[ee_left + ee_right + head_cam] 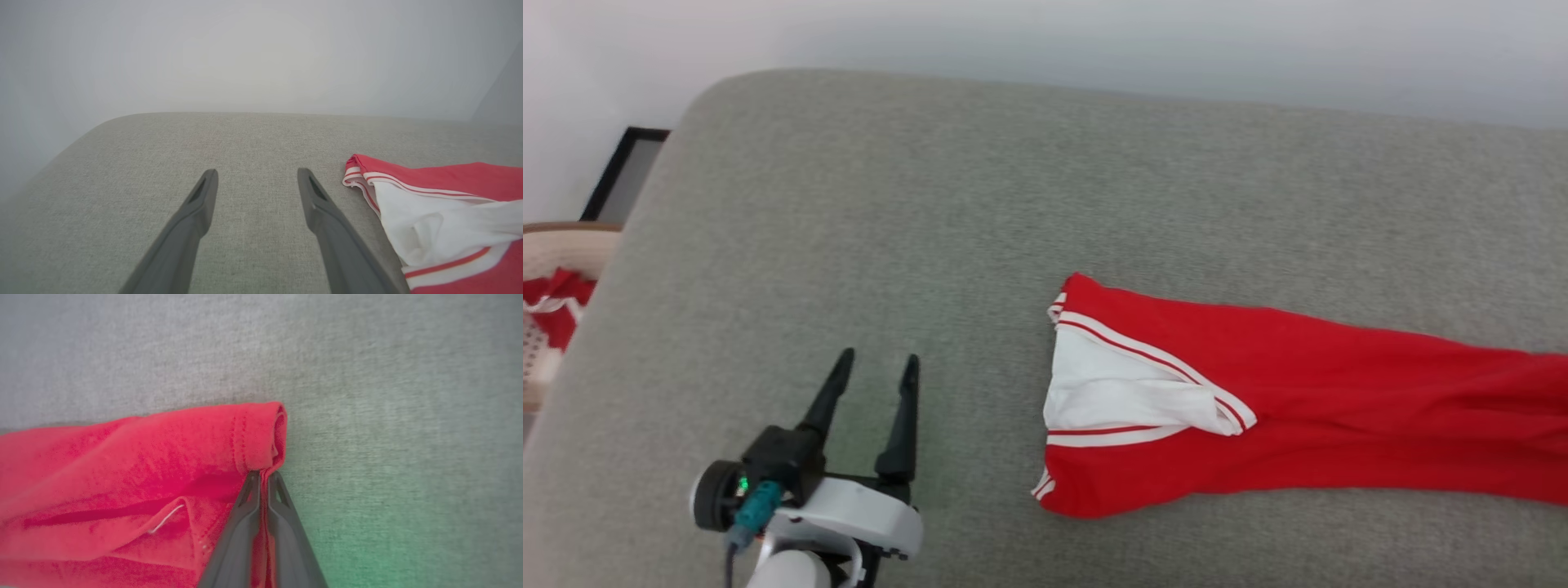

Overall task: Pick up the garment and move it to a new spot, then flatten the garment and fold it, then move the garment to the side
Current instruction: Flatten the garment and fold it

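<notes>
right jaws clamped on garment (pixel 122 465) hem; left jaws spread wide

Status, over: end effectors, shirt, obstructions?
Left end effector open, empty. Right end effector shut on hem of red jersey T-shirt with white sleeves, stretched along grey fabric cushion. Nothing in the way.

Garment (pixel 1339 392) lies on cushion (pixel 931 204), right of left pincer (pixel 880 356), apart.

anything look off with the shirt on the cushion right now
The garment lies bunched into a long band on the cushion, not flat, with a white sleeve crumpled on top. The right gripper is shut on its rolled hem; the left gripper is open, apart from it.
</notes>
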Controlling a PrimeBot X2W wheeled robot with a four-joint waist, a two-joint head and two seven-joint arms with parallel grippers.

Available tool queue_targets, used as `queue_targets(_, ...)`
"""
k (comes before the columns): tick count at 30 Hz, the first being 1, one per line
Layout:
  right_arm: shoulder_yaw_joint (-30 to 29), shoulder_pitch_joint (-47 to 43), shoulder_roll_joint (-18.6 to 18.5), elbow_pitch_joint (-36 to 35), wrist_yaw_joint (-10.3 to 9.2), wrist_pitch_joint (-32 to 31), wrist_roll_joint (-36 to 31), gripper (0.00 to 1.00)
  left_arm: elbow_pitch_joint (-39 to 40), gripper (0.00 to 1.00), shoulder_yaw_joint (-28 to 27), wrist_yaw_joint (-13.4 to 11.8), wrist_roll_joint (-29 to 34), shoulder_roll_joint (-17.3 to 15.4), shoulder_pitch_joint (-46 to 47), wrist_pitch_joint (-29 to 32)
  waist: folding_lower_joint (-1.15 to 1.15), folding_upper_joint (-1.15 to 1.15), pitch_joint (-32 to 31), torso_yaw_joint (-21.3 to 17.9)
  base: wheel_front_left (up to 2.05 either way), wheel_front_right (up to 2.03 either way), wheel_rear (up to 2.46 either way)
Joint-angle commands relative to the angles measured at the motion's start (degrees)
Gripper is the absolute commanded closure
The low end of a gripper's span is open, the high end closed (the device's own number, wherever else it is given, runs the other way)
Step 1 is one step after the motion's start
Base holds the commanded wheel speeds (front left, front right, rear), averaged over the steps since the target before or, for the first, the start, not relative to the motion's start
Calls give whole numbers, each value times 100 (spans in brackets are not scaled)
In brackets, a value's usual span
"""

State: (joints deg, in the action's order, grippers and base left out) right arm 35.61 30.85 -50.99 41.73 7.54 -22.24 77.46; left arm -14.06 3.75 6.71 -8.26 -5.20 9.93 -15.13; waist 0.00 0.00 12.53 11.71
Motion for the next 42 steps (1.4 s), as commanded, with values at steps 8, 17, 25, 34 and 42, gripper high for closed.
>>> queue_targets(8,-572,-14,-265,161,-9,481,168,100,178,0,-322,75,-87,0,-26,3,0,0,208,-530,0,0,0)
queue_targets(17,-1081,-259,-796,629,-7,1075,235,100,315,0,-305,83,-237,-142,99,3,0,0,384,-734,0,0,0)
queue_targets(25,-993,-525,-570,-298,-7,1089,147,100,290,0,-394,84,-295,-110,-74,3,0,0,173,-824,0,0,0)
queue_targets(34,-730,-715,-136,-2557,-7,859,-242,100,365,0,-434,84,-295,-154,-311,3,0,0,-97,-791,0,0,0)
queue_targets(42,-648,-835,723,-3423,-7,517,-991,100,462,0,-358,81,-400,-97,-456,3,0,0,-170,-531,0,0,0)
